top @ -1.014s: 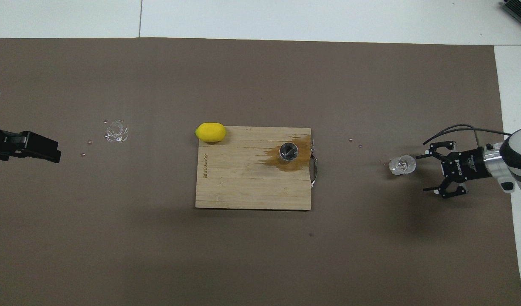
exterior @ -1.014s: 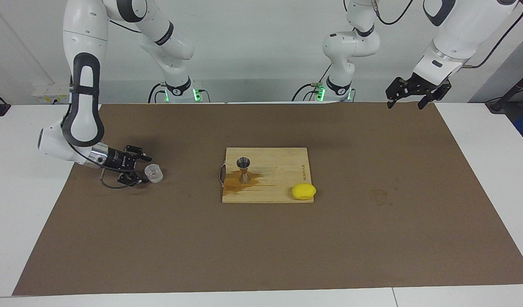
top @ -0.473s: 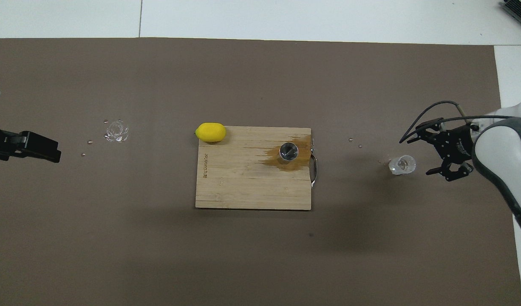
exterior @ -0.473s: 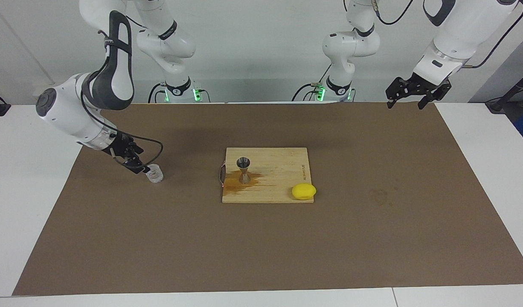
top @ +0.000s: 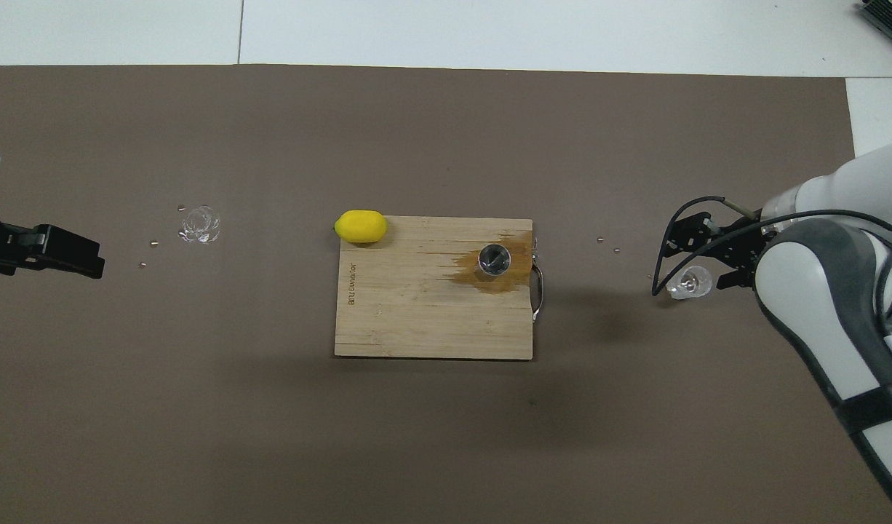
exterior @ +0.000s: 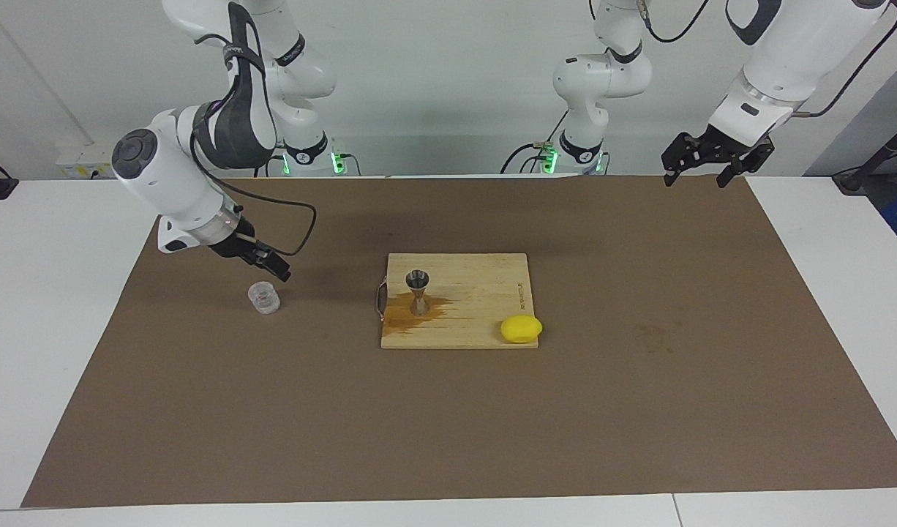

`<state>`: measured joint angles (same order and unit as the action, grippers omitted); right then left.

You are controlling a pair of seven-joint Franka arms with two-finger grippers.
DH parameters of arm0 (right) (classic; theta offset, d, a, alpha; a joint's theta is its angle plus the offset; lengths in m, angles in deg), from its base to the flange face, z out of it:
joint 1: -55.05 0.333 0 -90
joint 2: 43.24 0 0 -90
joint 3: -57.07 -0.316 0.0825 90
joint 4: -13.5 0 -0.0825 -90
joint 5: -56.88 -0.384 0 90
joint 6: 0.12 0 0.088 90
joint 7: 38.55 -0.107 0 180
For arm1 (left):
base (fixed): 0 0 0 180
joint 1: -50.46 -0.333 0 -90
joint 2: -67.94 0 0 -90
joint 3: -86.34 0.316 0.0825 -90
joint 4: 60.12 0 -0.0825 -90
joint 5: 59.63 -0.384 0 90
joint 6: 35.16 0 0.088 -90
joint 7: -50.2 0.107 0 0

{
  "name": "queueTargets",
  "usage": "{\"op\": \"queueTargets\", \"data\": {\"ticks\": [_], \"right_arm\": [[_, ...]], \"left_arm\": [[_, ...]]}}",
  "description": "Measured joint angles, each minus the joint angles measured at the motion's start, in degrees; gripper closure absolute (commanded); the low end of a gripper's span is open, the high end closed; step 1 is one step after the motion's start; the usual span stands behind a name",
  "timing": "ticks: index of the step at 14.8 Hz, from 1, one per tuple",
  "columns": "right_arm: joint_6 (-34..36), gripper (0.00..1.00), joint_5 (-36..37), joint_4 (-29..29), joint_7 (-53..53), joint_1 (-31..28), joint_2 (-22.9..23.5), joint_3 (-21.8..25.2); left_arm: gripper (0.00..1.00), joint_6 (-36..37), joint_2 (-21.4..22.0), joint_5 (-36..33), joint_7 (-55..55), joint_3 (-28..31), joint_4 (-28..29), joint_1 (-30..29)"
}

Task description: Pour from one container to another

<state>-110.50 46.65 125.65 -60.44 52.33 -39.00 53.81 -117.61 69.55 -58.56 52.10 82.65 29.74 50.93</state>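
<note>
Bench state, pour task. The glass tumbler (exterior: 264, 298) stands upright on the brown mat (exterior: 448, 424) toward the right arm's end of the bench, well apart from the cutting board (exterior: 485, 293). It looks empty from here, though clear glass makes that hard to confirm. The metal jigger (exterior: 418, 291) stands upright on the board, at the board's end nearest the tumbler, in a brown wet stain. A lemon (exterior: 521, 329) sits at the board's other end.

Right tool (exterior: 269, 265): fingers apart, holding nothing, hanging just above the tumbler and a little toward the robots from it. Tool and glass do not touch in the facing view.

Left tool (exterior: 704, 162): fingers apart, empty, waiting over the mat's edge at the left arm's end, well apart from everything.

Key relation for you: the tumbler sits directly under and slightly forward of the right tool. The glass's long axis is vertical, so a side grasp would want the fingers straddling its wall. The right arm is by far the nearer; the left has no sensible reach.

Judgement: either the pour is done, going by the stain, or a regrasp is needed.
</note>
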Motion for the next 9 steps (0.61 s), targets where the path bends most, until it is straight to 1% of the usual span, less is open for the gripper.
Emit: {"op": "queueTargets", "data": {"ticks": [3, 6, 7, 9], "right_arm": [[0.8, 0.01, 6.4, -0.2, 4.4, 2.7, -2.6, 0.0], [4.1, 0.01, 8.5, -1.8, 5.8, 3.3, -6.8, 0.0], [6.3, 0.01, 8.7, -3.6, 5.9, 3.3, -7.6, 0.0], [11.1, 0.01, 8.8, -9.4, 6.0, 3.2, -7.8, 0.0]], "left_arm": [[0.0, 0.0, 0.0, 0.0, 0.0, 0.0, 0.0, 0.0], [0.0, 0.0, 0.0, 0.0, 0.0, 0.0, 0.0, 0.0], [0.0, 0.0, 0.0, 0.0, 0.0, 0.0, 0.0, 0.0], [0.0, 0.0, 0.0, 0.0, 0.0, 0.0, 0.0, 0.0]]}}
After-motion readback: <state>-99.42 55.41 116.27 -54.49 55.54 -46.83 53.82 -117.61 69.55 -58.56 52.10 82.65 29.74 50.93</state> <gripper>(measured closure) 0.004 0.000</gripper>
